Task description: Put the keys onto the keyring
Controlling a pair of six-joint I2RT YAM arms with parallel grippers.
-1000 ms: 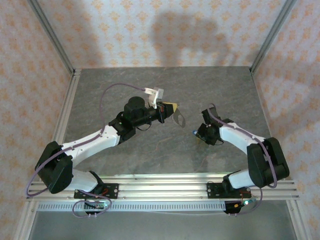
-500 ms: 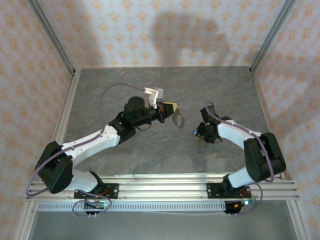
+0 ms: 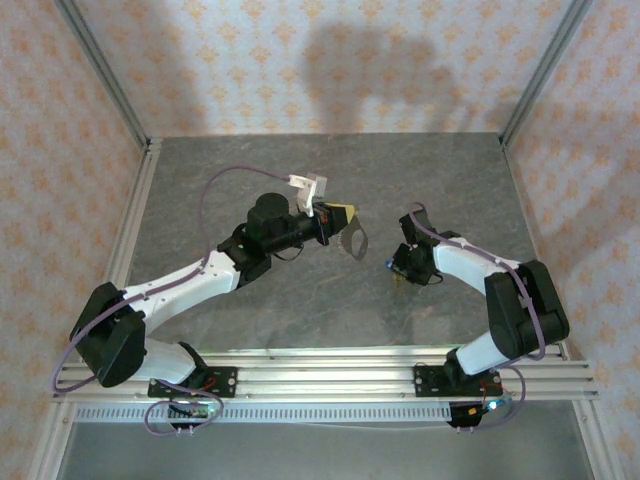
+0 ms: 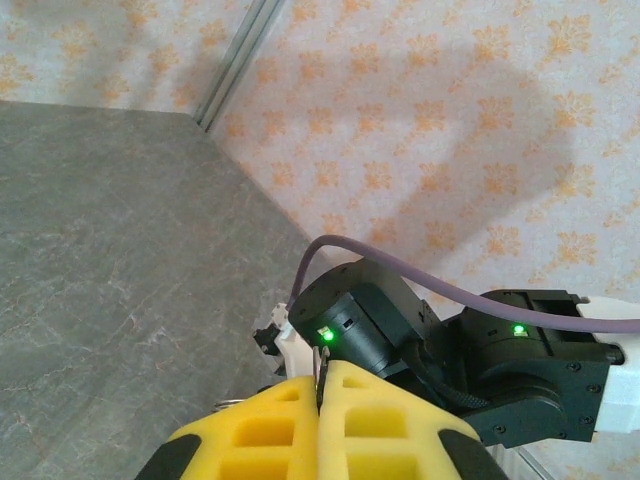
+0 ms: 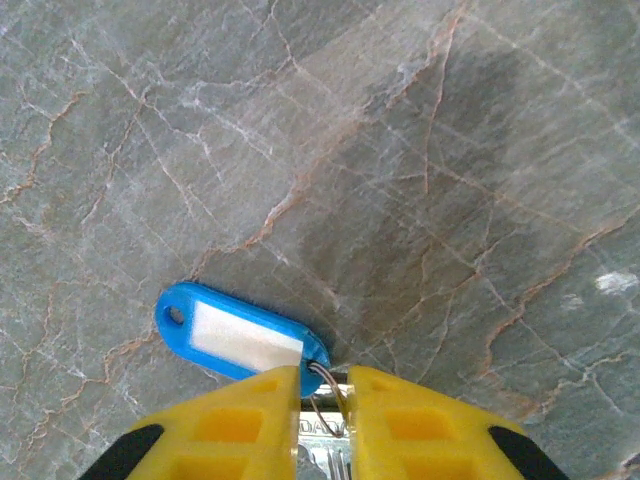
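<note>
Where the left gripper (image 4: pixel 320 392) presses its yellow jaws together, the keyring (image 3: pixel 352 241) — a broad dark-grey oval loop — hangs pinched at their tips above the grey table (image 3: pixel 300 300). The key (image 5: pixel 238 338), its bright blue head bearing a white label, lies flat just ahead of the right gripper (image 5: pixel 322 388) — its silver end sits in the narrow gap between those jaws, though whether they press it cannot be told.

Far half of the table (image 3: pixel 440 165) is open; walls (image 3: pixel 300 70) box it left, far, right. Left arm (image 3: pixel 190 282) and right arm (image 3: pixel 472 266) crowd the near middle, narrow gap between left gripper (image 3: pixel 343 213) and right gripper (image 3: pixel 398 270).
</note>
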